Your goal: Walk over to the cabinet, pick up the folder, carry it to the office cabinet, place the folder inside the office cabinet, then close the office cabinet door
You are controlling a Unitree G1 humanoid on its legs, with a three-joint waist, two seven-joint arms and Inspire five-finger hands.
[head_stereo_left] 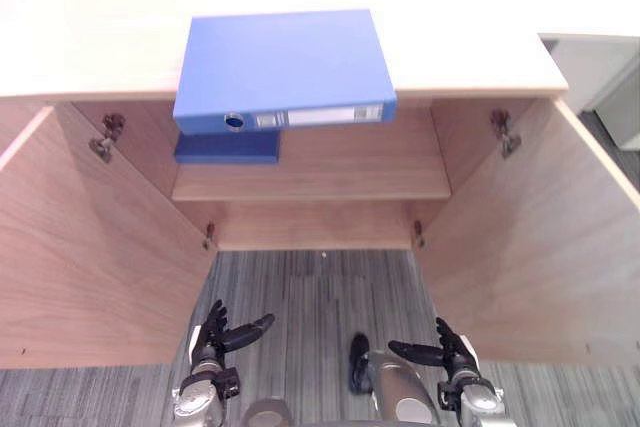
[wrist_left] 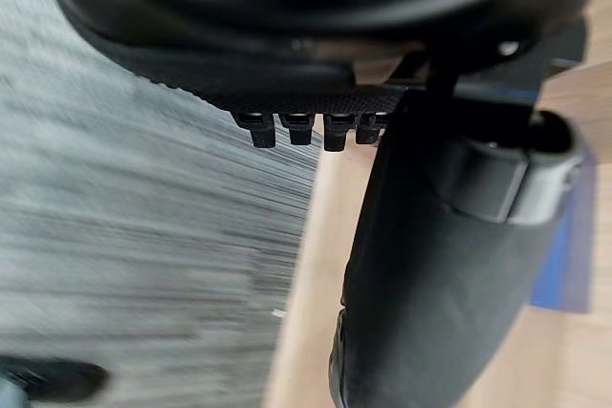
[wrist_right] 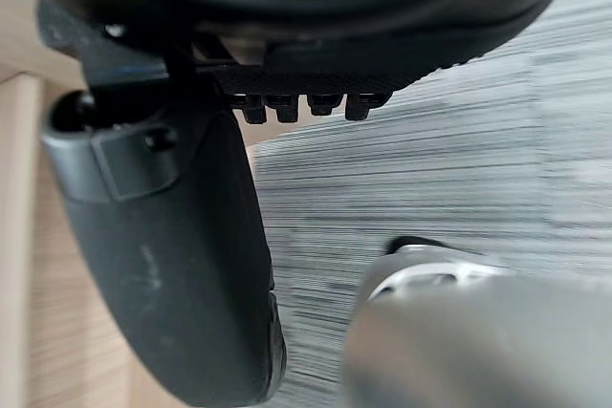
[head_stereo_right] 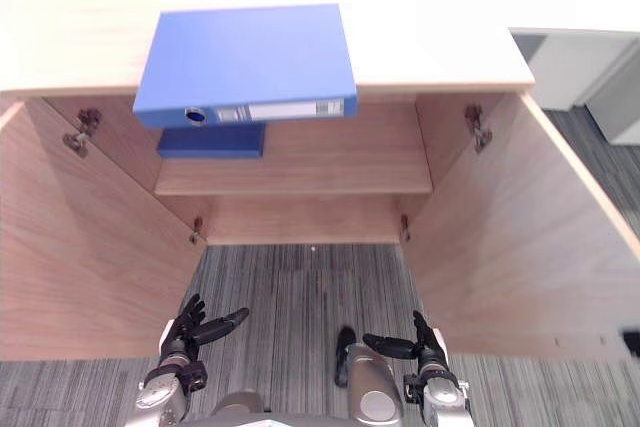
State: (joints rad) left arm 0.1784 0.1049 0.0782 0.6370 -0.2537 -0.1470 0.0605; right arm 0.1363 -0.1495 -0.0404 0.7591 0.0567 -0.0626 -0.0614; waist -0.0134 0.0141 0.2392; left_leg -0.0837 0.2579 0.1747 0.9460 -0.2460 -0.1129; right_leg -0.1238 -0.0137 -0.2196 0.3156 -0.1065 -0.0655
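Observation:
A blue folder (head_stereo_left: 283, 67) lies flat on the wooden cabinet top (head_stereo_left: 480, 37), its spine with a white label and ring hole hanging a little over the front edge. Under it, a second dark blue folder (head_stereo_left: 227, 149) lies on the shelf (head_stereo_left: 350, 172) inside the open cabinet. Both doors, left (head_stereo_left: 90, 247) and right (head_stereo_left: 540, 247), stand wide open. My left hand (head_stereo_left: 222, 332) and right hand (head_stereo_left: 440, 350) hang low over the carpet, well below the folder, fingers straight and holding nothing. In the left wrist view a sliver of the blue folder (wrist_left: 564, 265) shows past the thumb (wrist_left: 430, 265).
Grey striped carpet (head_stereo_left: 320, 297) lies between the two open doors. A white cabinet (head_stereo_left: 590, 57) stands at the right beside the wooden one. The open doors flank me on both sides.

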